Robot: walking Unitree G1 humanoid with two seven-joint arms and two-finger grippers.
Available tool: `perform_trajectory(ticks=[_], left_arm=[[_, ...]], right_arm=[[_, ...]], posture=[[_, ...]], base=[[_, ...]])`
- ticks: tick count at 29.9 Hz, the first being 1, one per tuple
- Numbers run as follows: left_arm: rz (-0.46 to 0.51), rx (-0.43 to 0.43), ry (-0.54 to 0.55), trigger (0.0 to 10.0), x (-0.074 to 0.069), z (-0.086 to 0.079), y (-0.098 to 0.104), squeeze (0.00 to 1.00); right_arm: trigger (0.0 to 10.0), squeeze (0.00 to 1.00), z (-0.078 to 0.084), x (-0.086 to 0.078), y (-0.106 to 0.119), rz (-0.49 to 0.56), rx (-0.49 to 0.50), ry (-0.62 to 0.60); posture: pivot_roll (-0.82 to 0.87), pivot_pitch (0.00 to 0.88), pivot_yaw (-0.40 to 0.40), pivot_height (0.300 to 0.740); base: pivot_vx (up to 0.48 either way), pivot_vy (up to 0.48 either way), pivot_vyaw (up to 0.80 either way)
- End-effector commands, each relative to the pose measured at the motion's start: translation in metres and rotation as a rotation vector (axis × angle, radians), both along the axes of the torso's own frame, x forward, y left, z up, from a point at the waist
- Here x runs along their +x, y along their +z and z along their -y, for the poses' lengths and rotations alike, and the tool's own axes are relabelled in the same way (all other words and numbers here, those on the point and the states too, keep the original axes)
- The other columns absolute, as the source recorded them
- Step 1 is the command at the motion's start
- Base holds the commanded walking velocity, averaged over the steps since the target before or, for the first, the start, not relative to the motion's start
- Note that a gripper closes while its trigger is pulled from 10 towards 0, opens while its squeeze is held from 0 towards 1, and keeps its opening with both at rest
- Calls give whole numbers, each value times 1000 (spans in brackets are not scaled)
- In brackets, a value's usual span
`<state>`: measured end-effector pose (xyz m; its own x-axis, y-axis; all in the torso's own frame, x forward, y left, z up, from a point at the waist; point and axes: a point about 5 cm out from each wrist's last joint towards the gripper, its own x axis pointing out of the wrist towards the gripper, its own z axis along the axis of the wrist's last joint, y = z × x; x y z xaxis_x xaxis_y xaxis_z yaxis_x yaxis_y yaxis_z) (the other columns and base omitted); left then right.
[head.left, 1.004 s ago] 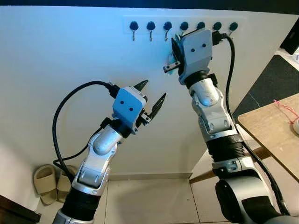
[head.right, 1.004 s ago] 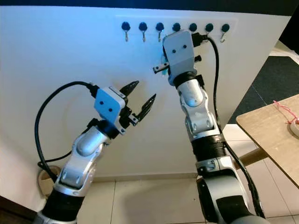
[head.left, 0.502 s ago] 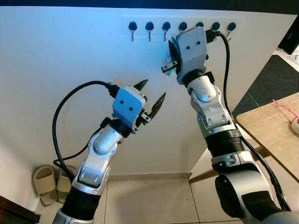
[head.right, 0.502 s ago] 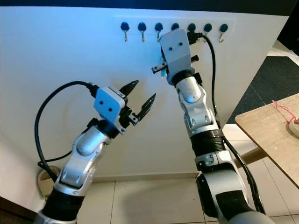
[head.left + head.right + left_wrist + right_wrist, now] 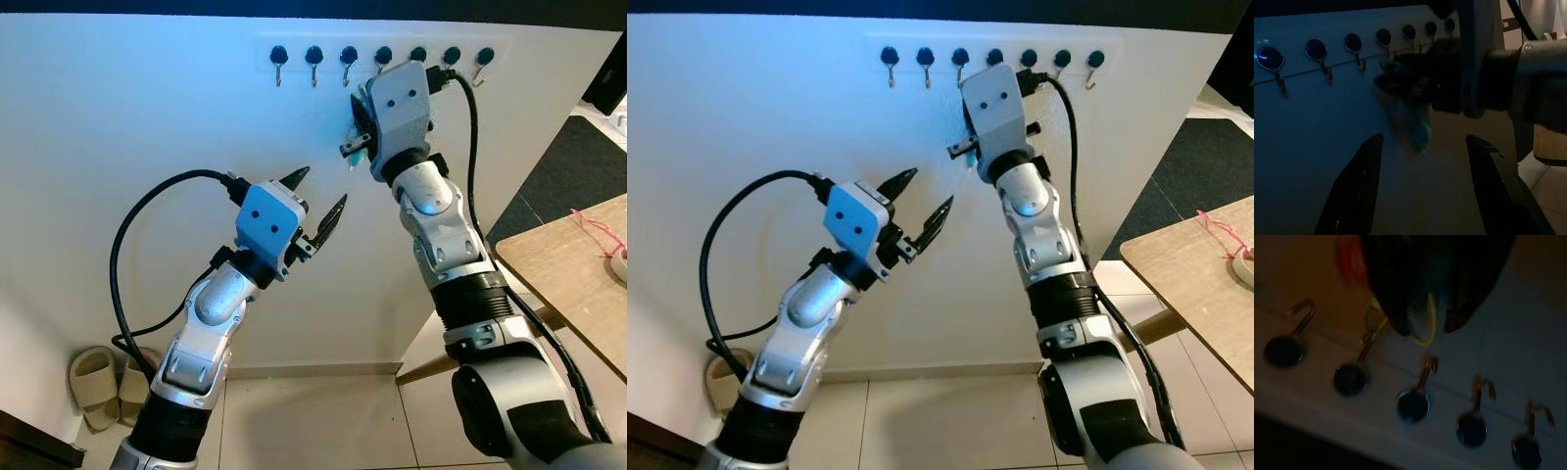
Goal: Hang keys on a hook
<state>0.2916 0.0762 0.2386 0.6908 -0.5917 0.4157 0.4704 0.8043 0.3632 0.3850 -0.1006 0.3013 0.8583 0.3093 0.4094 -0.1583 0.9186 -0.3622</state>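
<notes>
A white rail (image 5: 382, 43) high on the wall carries several dark-knobbed hooks (image 5: 349, 59). My right gripper (image 5: 360, 122) is raised just under the middle hooks, shut on the keys. Their teal fob (image 5: 1413, 122) hangs below the fingers, and its edge peeks out beside the wrist (image 5: 359, 149). In the right wrist view a yellow key ring (image 5: 1424, 330) juts from the dark fingertips close to the row of hooks (image 5: 1413, 401). My left gripper (image 5: 321, 191) is lower and to the left, open and holding nothing, pointing up at the keys.
A wooden table (image 5: 578, 264) with a red cord (image 5: 598, 230) stands at the right. A dark mat (image 5: 578, 157) lies behind it. A pair of beige slippers (image 5: 98, 382) sits on the tiled floor at the lower left, against the wall.
My right gripper has shifted slightly left and closer to the wall under the hooks, keys still held. The left arm has not moved.
</notes>
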Motion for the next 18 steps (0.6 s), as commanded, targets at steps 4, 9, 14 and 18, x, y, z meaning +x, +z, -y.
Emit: perform_trajectory(ticks=[4, 9, 14, 18], left_arm=[[0, 12, 3, 10000, 1, -1, -1, 0], [0, 10, 4, 10000, 1, -1, -1, 0], [2, 8, 6, 10000, 1, -1, -1, 0], [1, 8, 12, 10000, 1, -2, -2, 0]], right_arm=[[10000, 1000, 1, 2, 0, -12, 1, 0], [10000, 1000, 1, 3, -1, -17, 4, 1], [10000, 1000, 1, 3, -2, -3, 0, -6], [10000, 839, 1, 0, -5, 21, 3, -8]], posture=[[58, 101, -42, 740], [58, 104, -43, 740], [58, 105, -44, 740], [59, 108, -48, 740]], base=[[0, 0, 0], [0, 0, 0], [0, 0, 0], [0, 0, 0]])
